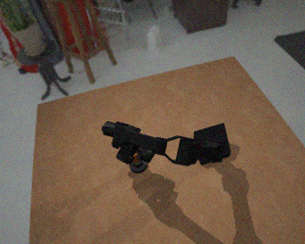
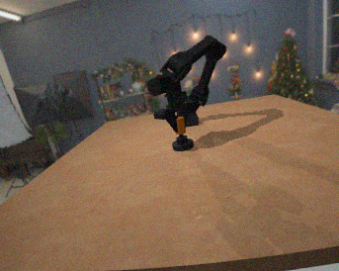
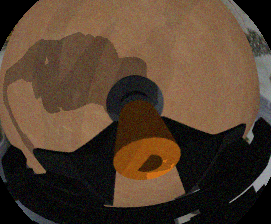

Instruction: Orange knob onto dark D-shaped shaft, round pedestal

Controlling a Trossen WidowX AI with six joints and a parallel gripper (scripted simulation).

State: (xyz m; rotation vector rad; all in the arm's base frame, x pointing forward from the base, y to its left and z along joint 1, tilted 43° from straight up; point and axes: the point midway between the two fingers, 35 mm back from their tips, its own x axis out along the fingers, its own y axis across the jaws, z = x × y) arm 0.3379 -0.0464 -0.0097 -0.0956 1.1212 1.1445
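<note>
The orange knob (image 1: 134, 156) (image 2: 181, 127) (image 3: 128, 159) is upright between the fingers of my gripper (image 2: 180, 122) (image 3: 139, 123), which is shut on it. The round dark pedestal (image 1: 138, 167) (image 2: 183, 145) (image 3: 115, 95) stands on the table directly under the knob. In the exterior view the knob's lower end is right above a short dark stub on the pedestal, clear of the pedestal's base. Whether the shaft's tip is in the hole I cannot tell. The hole with its flat side shows in the knob's top face in the wrist view; the shaft's flat side is hidden.
The brown table (image 1: 177, 98) (image 2: 113, 198) carries the pedestal. The arm's black base (image 1: 212, 143) stands to the right in the top view. The arm's shadow falls on the table beside the pedestal.
</note>
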